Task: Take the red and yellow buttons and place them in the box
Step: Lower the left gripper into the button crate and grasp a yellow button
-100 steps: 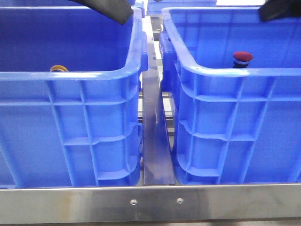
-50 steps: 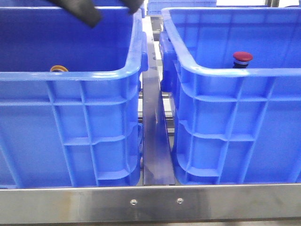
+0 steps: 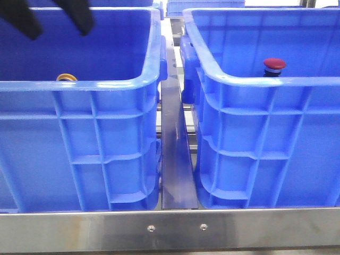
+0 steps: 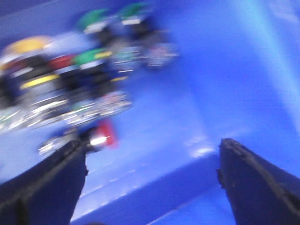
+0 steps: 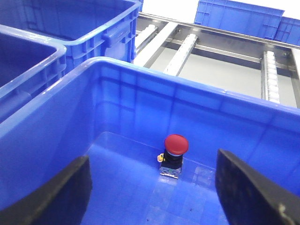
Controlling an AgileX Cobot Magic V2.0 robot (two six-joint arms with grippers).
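Straight ahead in the front view, two deep blue crates stood side by side on the steel table (image 3: 170, 228), with a narrow metal rail (image 3: 175, 159) between them. The left crate (image 3: 79, 143) filled the left half of the frame, and the yellow button (image 3: 66, 77) just peeked over its near rim at the left. The left gripper (image 3: 53, 18) hung at the upper left of the frame above that crate, its two dark jaws spread apart with nothing between them. The right crate (image 3: 265, 138) filled the right half, and the red button (image 3: 274, 65) stood upright inside it, its cap showing above the near rim at the upper right. In the left wrist view, badly blurred, the left gripper (image 4: 150, 178) showed wide-open, empty jaws at the lower corners over a blue crate floor; a jumble of buttons (image 4: 70, 84) with green, yellow and red caps lay at the upper left, and one red-capped button (image 4: 101, 136) lay apart, close to the left jaw. In the right wrist view, the right gripper (image 5: 152, 192) also had its jaws wide apart and empty at the lower corners, and the red button (image 5: 175, 150) stood upright on the crate floor (image 5: 131, 187) at the centre, near the far wall.
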